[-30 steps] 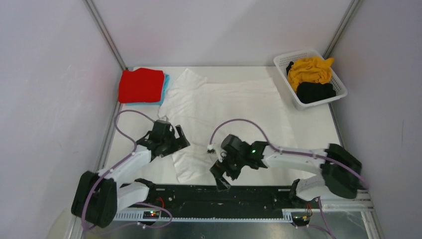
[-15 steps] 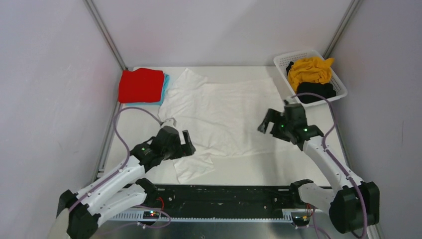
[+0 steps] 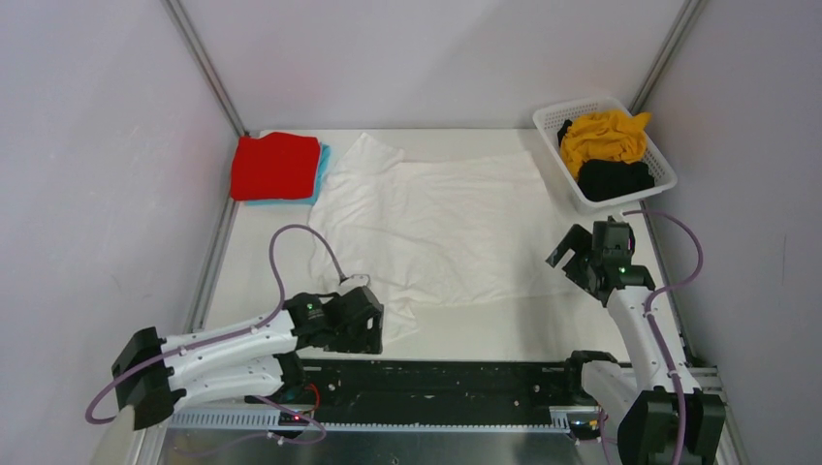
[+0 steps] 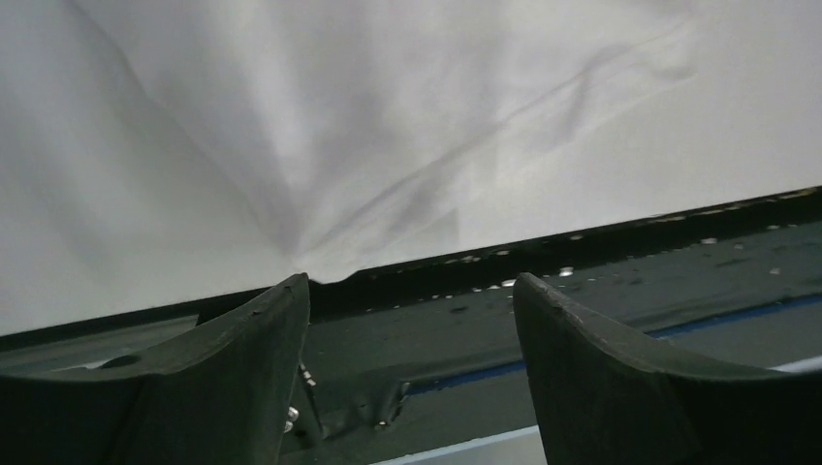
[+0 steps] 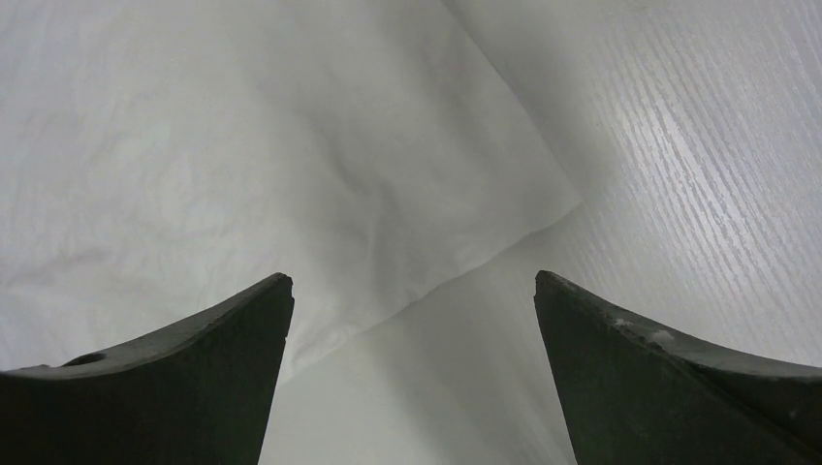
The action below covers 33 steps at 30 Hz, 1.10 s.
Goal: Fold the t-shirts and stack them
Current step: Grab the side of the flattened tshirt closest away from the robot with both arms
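Both spread: left gripper (image 3: 371,326) at the white t-shirt (image 3: 436,223), near edge; right gripper (image 3: 570,260) at its right corner. Probably lining up a fold.

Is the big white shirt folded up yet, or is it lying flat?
Lying flat. The white shirt is spread wide over the table, wrinkled, unlike the folded red shirt.
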Tool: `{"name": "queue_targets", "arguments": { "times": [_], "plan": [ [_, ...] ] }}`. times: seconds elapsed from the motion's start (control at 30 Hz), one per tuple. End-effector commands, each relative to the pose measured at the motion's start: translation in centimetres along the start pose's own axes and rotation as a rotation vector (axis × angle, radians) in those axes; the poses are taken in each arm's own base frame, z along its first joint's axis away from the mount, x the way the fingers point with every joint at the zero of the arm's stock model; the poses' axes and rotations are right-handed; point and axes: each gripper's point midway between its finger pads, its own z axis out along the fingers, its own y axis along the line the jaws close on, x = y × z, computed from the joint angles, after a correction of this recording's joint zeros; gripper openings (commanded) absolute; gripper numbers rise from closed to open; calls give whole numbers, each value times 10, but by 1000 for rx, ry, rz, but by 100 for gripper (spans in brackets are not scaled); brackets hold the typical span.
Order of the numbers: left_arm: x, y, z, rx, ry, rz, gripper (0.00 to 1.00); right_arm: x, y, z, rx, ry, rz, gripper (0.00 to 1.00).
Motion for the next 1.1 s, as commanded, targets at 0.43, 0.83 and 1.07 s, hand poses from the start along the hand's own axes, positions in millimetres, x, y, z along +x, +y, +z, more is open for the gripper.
{"name": "queue_targets", "arguments": {
  "times": [0.43,0.83,1.07],
  "plan": [
    [16,36,33,-333,93,-59,29,-2,-8,1,17,-28,5,99],
    [2,39,30,-336,28,-25,0,-2,-46,8,185,-42,129,99],
    [-15,40,24,-315,-69,-5,0,12,-54,34,218,34,167,86]
  ]
}}
